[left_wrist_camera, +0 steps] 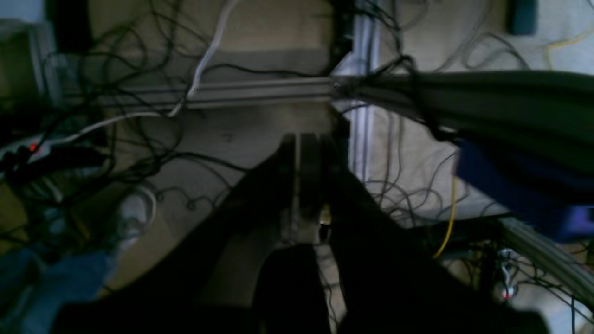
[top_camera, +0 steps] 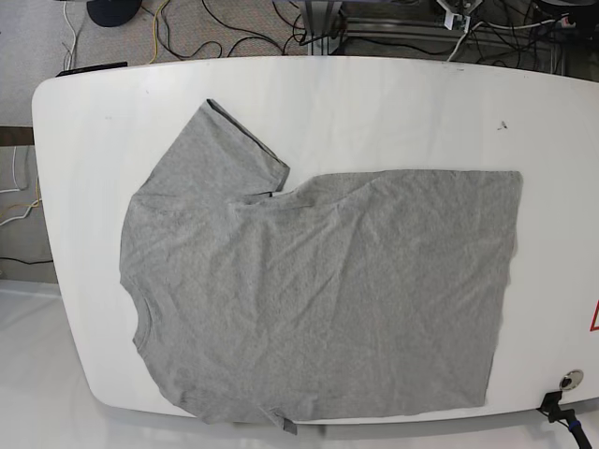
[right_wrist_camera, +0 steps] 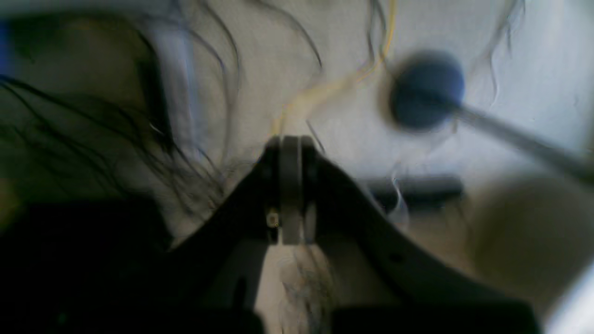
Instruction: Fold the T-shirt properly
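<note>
A grey T-shirt [top_camera: 318,290] lies spread flat on the white table [top_camera: 374,103], neck to the left and hem to the right. One sleeve [top_camera: 239,150] points to the far left corner; the lower sleeve reaches the near table edge. Of my arms, only the tip of one gripper shows in the base view. My left gripper [left_wrist_camera: 307,139] is shut with nothing in it, seen over the floor and its cables. My right gripper [right_wrist_camera: 290,141] is also shut and holds nothing, above the floor in a blurred view. The shirt appears in neither wrist view.
Tangled cables [left_wrist_camera: 139,139] and an aluminium rail [left_wrist_camera: 260,90] lie on the floor under the left wrist, with a blue object [left_wrist_camera: 519,185] to the right. A dark round base [right_wrist_camera: 427,90] sits on the floor in the right wrist view. A small round fitting [top_camera: 569,379] marks the table's near right corner.
</note>
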`<action>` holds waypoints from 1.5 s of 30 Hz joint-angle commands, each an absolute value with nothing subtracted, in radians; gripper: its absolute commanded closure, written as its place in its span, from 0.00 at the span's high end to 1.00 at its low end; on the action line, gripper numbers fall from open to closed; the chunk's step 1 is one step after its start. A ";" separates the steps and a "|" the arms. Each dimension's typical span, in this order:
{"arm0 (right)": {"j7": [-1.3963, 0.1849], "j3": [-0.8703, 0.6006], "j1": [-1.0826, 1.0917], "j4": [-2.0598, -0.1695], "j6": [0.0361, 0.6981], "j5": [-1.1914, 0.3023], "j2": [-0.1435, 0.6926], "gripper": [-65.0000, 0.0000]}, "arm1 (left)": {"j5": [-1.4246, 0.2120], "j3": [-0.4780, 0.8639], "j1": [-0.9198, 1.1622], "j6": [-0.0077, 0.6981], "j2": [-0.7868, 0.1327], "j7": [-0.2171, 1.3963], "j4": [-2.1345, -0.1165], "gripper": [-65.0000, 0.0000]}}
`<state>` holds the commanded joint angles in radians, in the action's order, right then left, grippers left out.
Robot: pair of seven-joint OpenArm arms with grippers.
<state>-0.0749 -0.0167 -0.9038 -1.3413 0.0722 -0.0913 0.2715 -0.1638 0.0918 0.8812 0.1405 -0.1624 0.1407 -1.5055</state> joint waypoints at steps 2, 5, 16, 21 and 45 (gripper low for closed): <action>-0.112 -0.018 -0.942 -1.439 0.067 -0.089 0.281 0.00 | -0.177 0.120 0.908 0.148 -0.163 0.179 -1.595 0.00; -0.156 -0.024 -1.000 -1.583 0.049 -0.094 0.291 0.00 | -0.191 0.163 0.942 0.151 -0.171 0.219 -1.730 0.00; -0.278 -0.132 -1.148 -1.992 -0.029 -0.090 0.285 0.00 | -0.193 0.219 0.952 0.157 -0.213 0.295 -2.024 0.00; -0.312 -0.275 -1.152 -2.123 -0.031 -0.088 0.279 0.00 | -0.176 0.221 0.935 0.153 -0.227 0.317 -2.107 0.00; -0.417 -0.416 -1.041 -2.231 -0.039 -0.030 0.259 0.00 | -0.096 0.281 0.870 0.149 -0.249 0.302 -2.105 0.00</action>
